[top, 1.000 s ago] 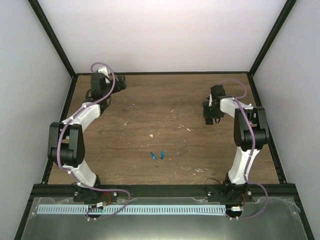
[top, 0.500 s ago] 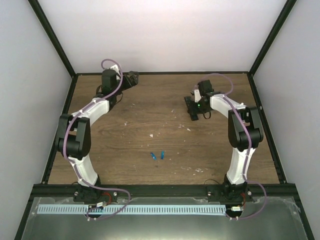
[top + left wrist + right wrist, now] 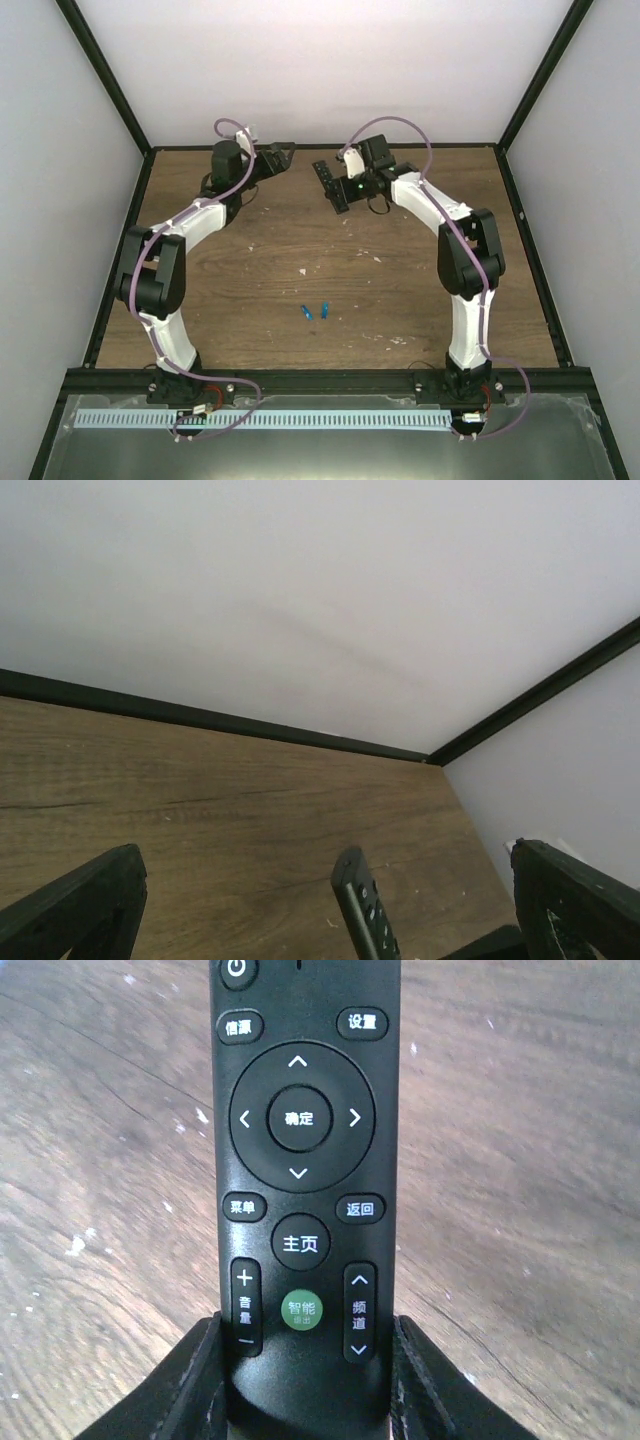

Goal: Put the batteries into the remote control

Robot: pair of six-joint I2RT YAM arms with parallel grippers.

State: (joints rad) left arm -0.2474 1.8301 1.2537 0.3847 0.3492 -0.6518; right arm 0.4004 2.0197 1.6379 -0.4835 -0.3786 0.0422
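Slim black bar-shaped button remote (image 3: 300,1120) is clamped in right gripper (image 3: 305,1330) and held over the far middle of the brown wooden table (image 3: 250,260). Left gripper (image 3: 278,153) is spread, empty. Two tiny blue cylindrical batteries (image 3: 307,313) lie nearer the bases, well apart from it. Loading judged not started.

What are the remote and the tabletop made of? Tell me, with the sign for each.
Remote control: apparently matte black plastic, faint sheen; buttons possibly rubber, white printed legends. Table: wood-look, perhaps laminate; brown streaked grain, scuffed with pale specks.
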